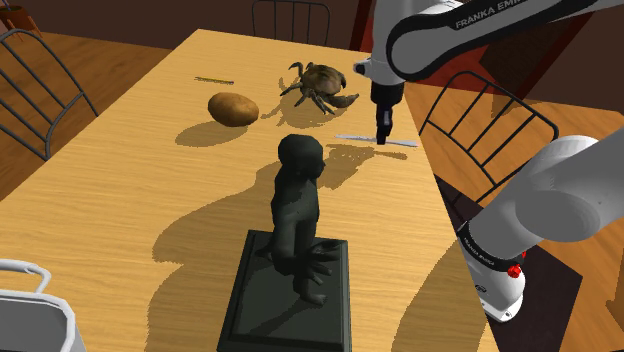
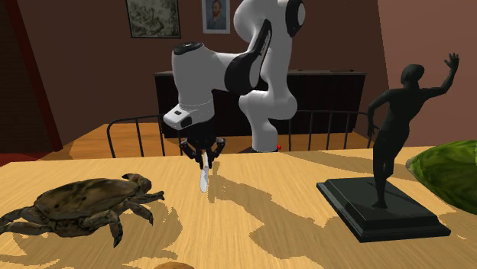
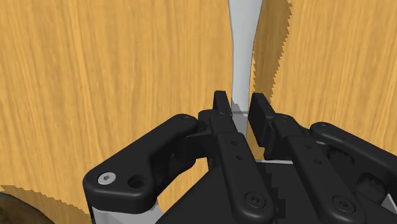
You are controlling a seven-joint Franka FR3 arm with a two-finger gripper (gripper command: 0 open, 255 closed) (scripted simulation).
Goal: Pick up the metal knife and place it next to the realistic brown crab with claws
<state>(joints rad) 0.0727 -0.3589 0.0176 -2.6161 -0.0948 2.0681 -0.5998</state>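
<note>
Fingers (image 3: pixel 221 109) sat low on either side of knife (image 3: pixel 242 38), slightly apart: knife gripped between them. Knife was held just above table (image 1: pixel 120 200), pale grey, near the edge at the shoulder view's right, shadow apart from it. Gripper (image 1: pixel 383 132) pointed straight down over its middle. Brown crab (image 1: pixel 318 85) sat near, apart from knife, further in. Potato (image 1: pixel 233 108) beside crab; dark statue (image 1: pixel 300 210) on its base nearer the shoulder camera
</note>
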